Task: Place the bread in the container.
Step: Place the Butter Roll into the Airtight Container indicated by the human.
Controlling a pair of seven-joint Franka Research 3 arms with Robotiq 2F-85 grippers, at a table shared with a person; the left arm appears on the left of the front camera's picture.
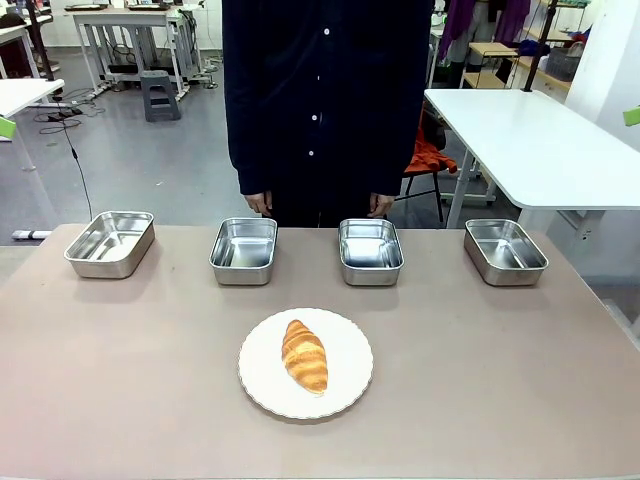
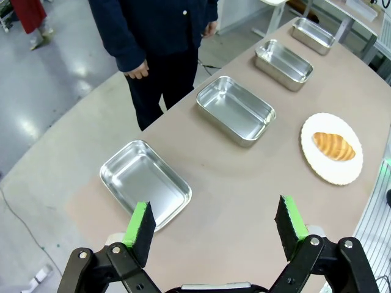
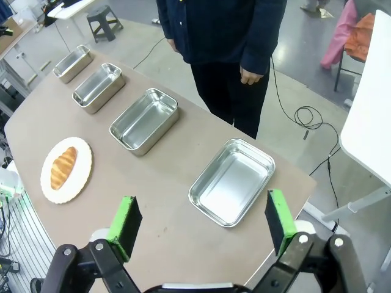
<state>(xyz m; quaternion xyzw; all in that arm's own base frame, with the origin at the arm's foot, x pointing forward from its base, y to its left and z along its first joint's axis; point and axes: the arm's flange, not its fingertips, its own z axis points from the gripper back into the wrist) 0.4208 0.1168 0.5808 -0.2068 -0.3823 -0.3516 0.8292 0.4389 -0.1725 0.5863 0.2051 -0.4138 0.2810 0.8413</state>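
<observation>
Steel pans: four in a far row — none singled out.
Bread: laid on plate, near centre — within either arm's reach.
Left gripper, right gripper: jaws held wide, empty.

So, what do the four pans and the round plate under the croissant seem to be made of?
The pans look like stainless steel: shiny walls that reflect like a mirror, with rolled rims. The plate looks like white ceramic or perhaps plastic: plain white with a scalloped edge, and the look does not settle which.
</observation>
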